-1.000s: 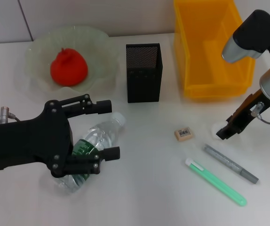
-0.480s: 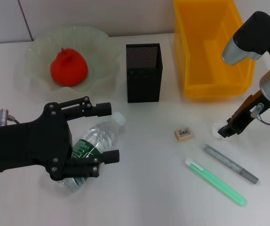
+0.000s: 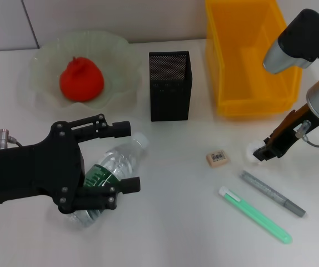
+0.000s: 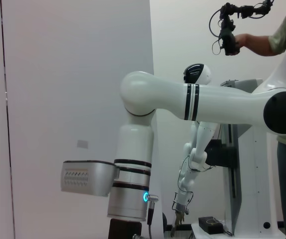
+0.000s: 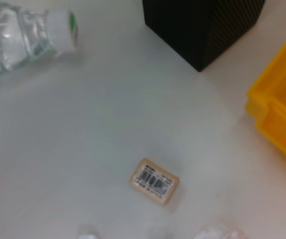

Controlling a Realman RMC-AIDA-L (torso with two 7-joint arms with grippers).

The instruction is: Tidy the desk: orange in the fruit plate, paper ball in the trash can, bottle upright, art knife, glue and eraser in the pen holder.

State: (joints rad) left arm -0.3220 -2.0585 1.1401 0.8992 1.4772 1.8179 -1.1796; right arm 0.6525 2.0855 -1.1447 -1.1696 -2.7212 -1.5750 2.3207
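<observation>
Even, bright overhead light; soft short shadows fall under the left gripper (image 3: 127, 156) and beside the pen holder (image 3: 170, 86). Right wrist view soft-focused, blurriest near its lower edge.

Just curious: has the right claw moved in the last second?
Yes. The right gripper has closed on the paper ball, still low over the desk.

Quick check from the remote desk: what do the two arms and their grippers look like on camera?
The left gripper is matte black with linked bar fingers, silver screws and a small metal connector. The right gripper is slim, black with an orange-brown strip and a thin grey cable, below a silver-and-black wrist; the arm is glossy white with black bands.
</observation>
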